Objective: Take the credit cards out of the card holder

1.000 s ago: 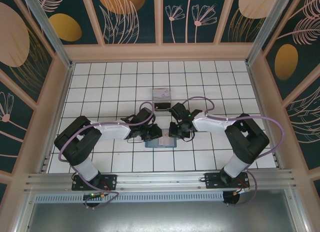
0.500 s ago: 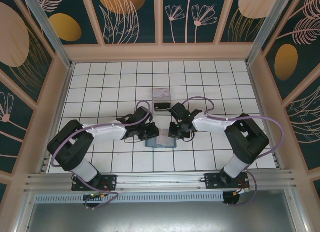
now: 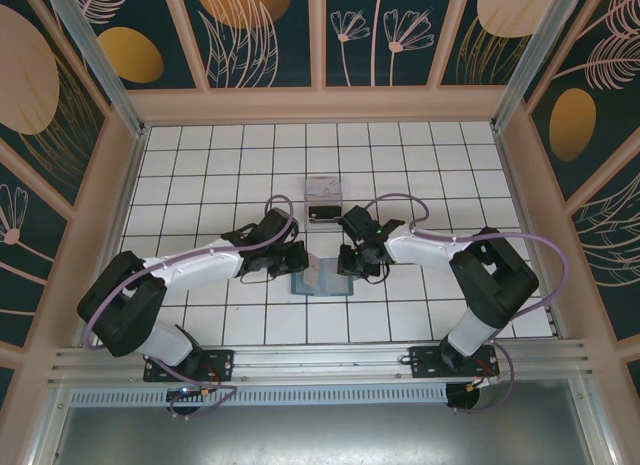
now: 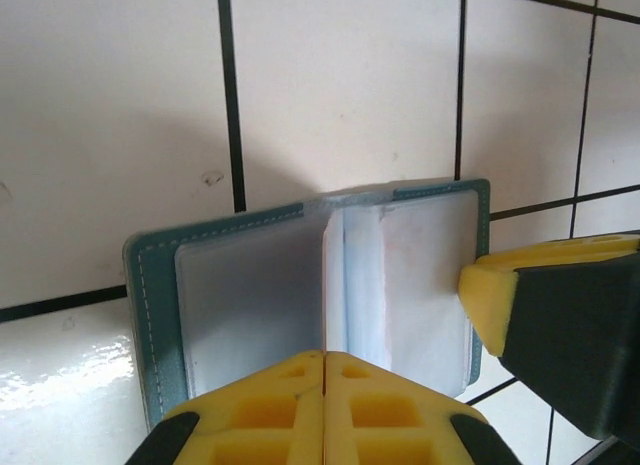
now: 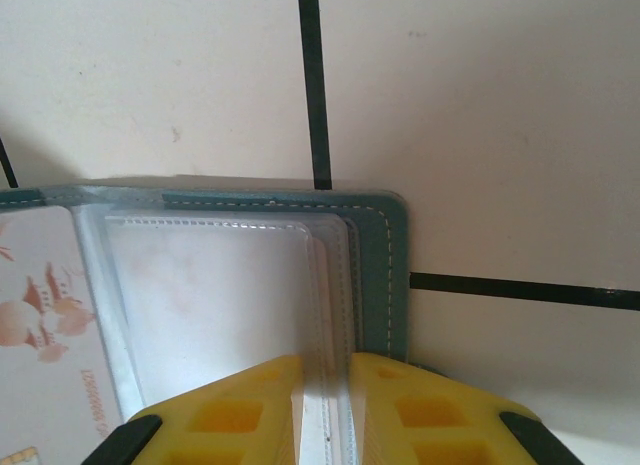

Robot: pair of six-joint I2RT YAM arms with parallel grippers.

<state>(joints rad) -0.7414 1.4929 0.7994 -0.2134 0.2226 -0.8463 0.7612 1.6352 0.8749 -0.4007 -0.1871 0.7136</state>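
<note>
Card holder [image 4: 150,305] lies open; right tool [image 5: 325,385] clamps its sleeve edge, left tool [image 4: 323,370] is closed on the raised pale card. Likely the pulling-out stage. Next: slide pale card [image 5: 40,315] fully out with the holder pinned.

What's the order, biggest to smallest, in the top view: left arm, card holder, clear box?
1. Left arm, by far.
2. Then the card holder, even partly covered.
3. Clear box last.
</note>
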